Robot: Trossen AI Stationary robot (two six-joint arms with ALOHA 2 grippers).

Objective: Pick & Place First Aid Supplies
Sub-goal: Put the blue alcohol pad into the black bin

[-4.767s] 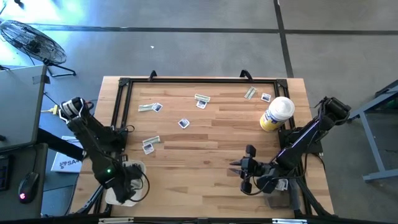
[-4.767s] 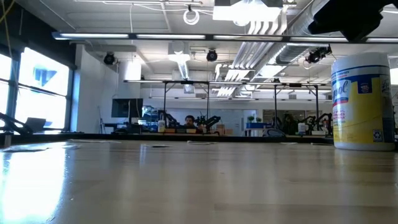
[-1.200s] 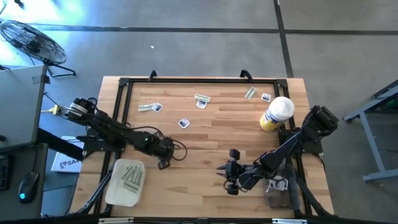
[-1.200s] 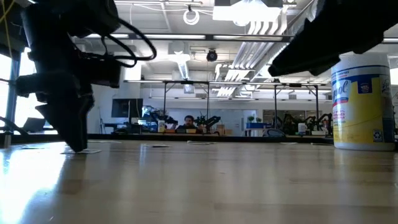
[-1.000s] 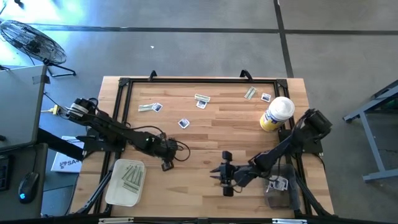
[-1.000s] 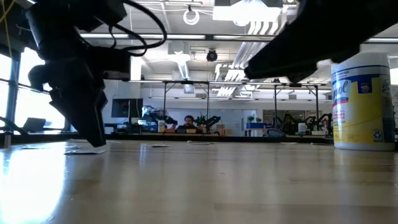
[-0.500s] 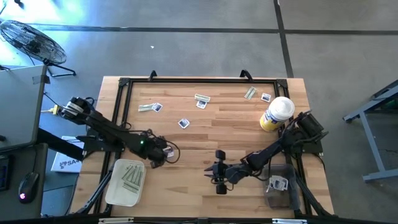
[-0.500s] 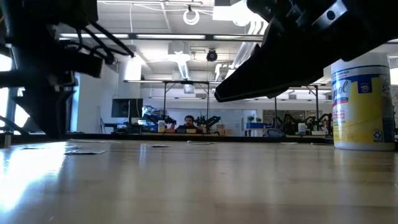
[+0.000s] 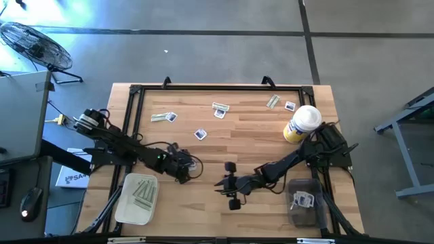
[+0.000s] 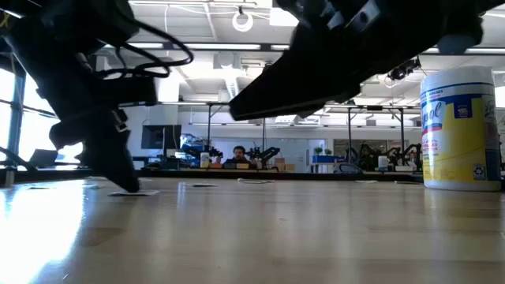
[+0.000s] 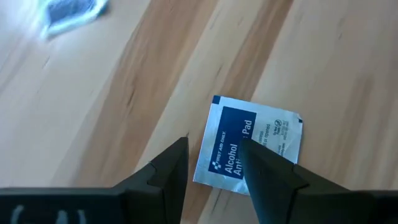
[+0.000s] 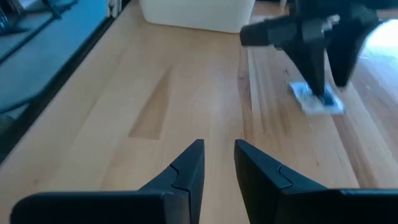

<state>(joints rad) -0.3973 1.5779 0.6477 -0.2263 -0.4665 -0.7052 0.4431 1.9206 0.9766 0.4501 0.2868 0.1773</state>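
The left gripper is down at the table on its near-left part, its two fingers standing apart over a square alcohol pad packet; one finger lies across the packet's edge, the other is on bare wood just beside it, and the packet lies flat, not clamped. In the low view the left gripper's tips reach the wood at that packet. The right gripper hangs near the middle of the table's near half, pointing left toward the left gripper, its fingers parted by a narrow gap with nothing between them. Near the left corner sits a pale tray holding several narrow strips. On the near right a dark bin holds what looks like white square packets, though they are too small to be sure. Across the far half of the table loose supplies are scattered: a strip and square on the far left, a square nearer the middle, a pair at far centre, and a strip and a square on the far right. A yellow bottle with white cap stands upright at the right edge.
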